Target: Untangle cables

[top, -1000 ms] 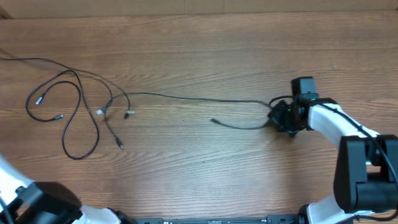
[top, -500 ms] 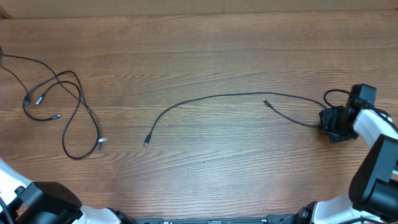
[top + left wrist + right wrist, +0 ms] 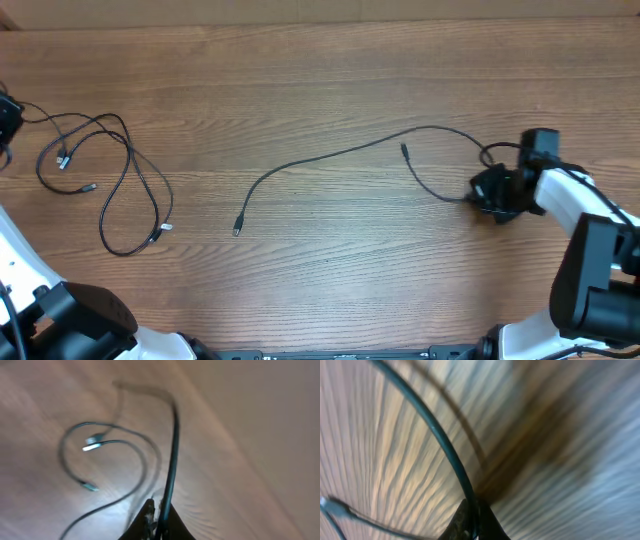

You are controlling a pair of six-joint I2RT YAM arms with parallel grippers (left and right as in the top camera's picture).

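At the far left edge, the left pincer (image 3: 156,514) is just starting to open around one strand of the looped cables (image 3: 131,152), which are lying in loose loops on the wooden tabletop (image 3: 330,70). Well apart, a single cable (image 3: 330,155) is arcing across the middle toward the right, where the right pincer (image 3: 471,519) is pinching it fully closed.

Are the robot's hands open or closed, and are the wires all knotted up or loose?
left gripper: just starting to open around a strand of the cable bunch.
right gripper: shut, pinching the lone cable.
lone cable: free of the others, lying in a long curve across the middle of the table.
cable bunch: loose crossing loops at the left, not separated.
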